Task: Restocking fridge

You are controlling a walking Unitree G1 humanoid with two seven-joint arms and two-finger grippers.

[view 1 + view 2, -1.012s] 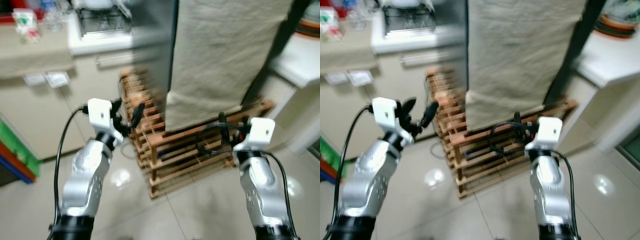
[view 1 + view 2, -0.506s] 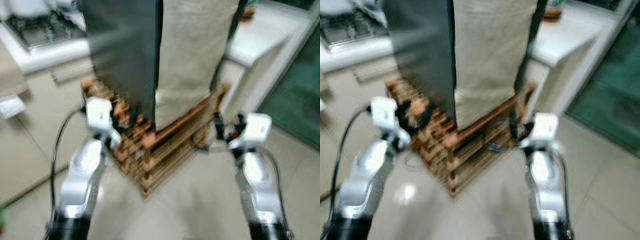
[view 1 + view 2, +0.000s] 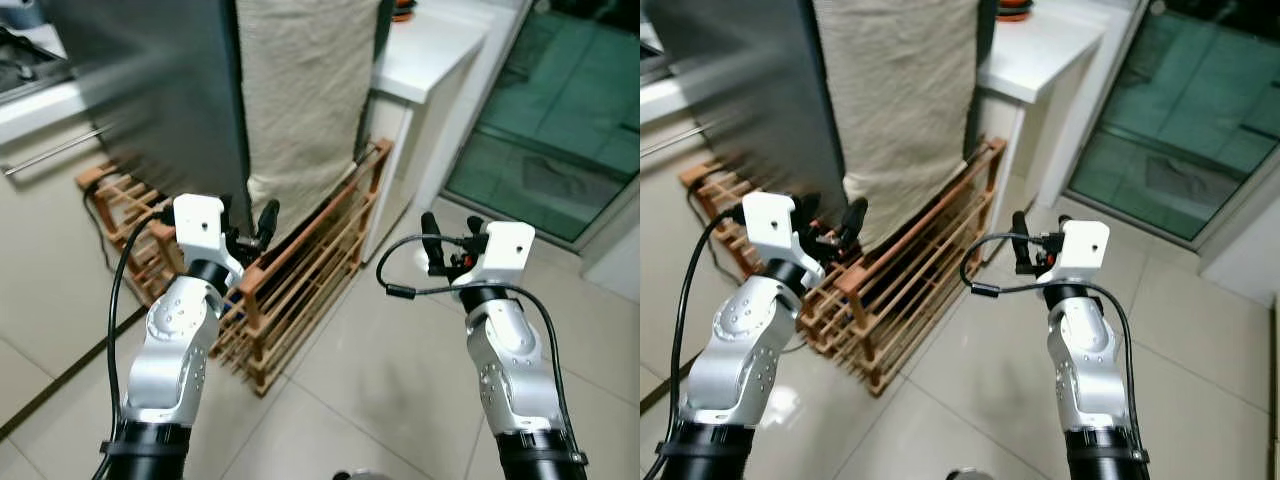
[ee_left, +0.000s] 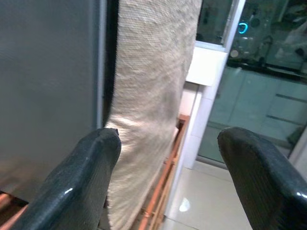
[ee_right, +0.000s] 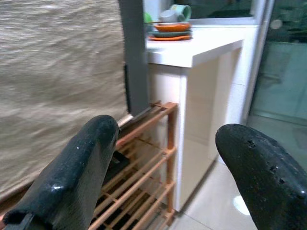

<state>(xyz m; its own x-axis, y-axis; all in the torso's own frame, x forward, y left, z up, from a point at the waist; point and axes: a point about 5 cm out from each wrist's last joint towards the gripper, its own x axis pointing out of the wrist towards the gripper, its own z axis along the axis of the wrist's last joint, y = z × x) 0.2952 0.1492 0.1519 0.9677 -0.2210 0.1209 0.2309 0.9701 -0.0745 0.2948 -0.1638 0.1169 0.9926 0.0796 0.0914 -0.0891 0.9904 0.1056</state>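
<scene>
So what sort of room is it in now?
Most likely a home kitchen: a tall grey fridge draped with a beige cloth, and a white counter holding stacked dishes.

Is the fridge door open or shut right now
Shut, as far as shows: the fridge presents a flat dark face with no interior visible, and the beige cloth hangs over its front.

Fridge (image 3: 150, 90) top cut off & motion-blurred; cloth (image 3: 300, 90) hides its front; dishes (image 5: 170, 28) on worktop (image 5: 201, 45) too small to ID.
</scene>
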